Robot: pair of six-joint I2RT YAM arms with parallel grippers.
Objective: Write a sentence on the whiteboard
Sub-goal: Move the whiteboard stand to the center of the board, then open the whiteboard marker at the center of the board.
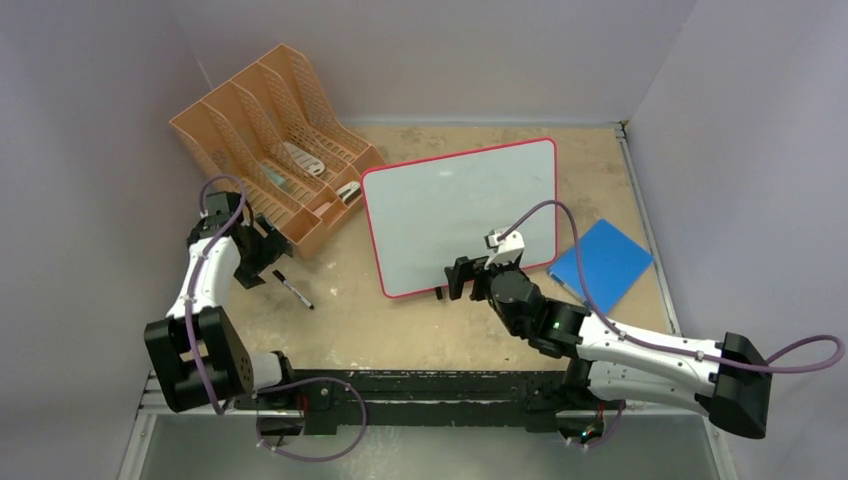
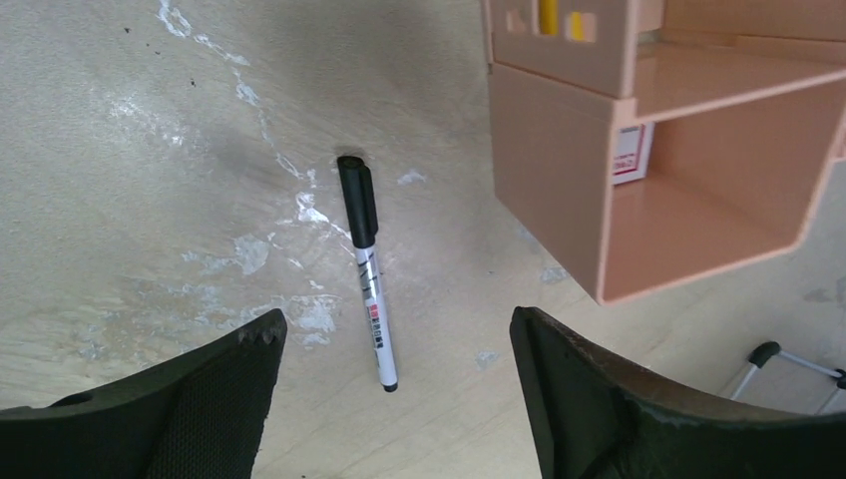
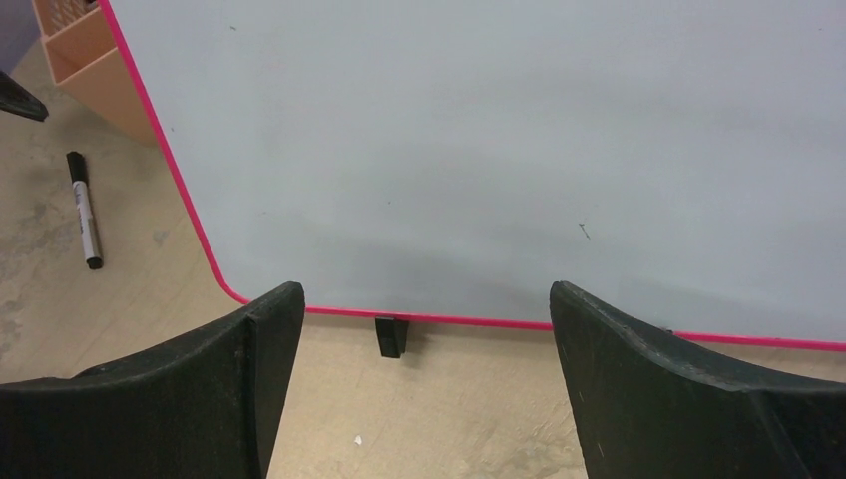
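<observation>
Whiteboard (image 1: 460, 215), face plain and unmarked, on the table (image 1: 340, 325); both pincers gape and hold nothing.
I log the board at mid-table with its near edge in front of the right pincer (image 3: 424, 289). The left pincer (image 2: 396, 317) hovers spread over a capped black marker (image 2: 367, 269) beside the orange file rack (image 1: 270, 130). A blue pad (image 1: 602, 262) lies right of the board.

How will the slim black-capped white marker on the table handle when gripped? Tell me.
The black-capped white marker looks round, so a sideways nudge would probably roll it on the flat table. Its smooth barrel may slip in a loose grip. Likely stiff and light.
</observation>
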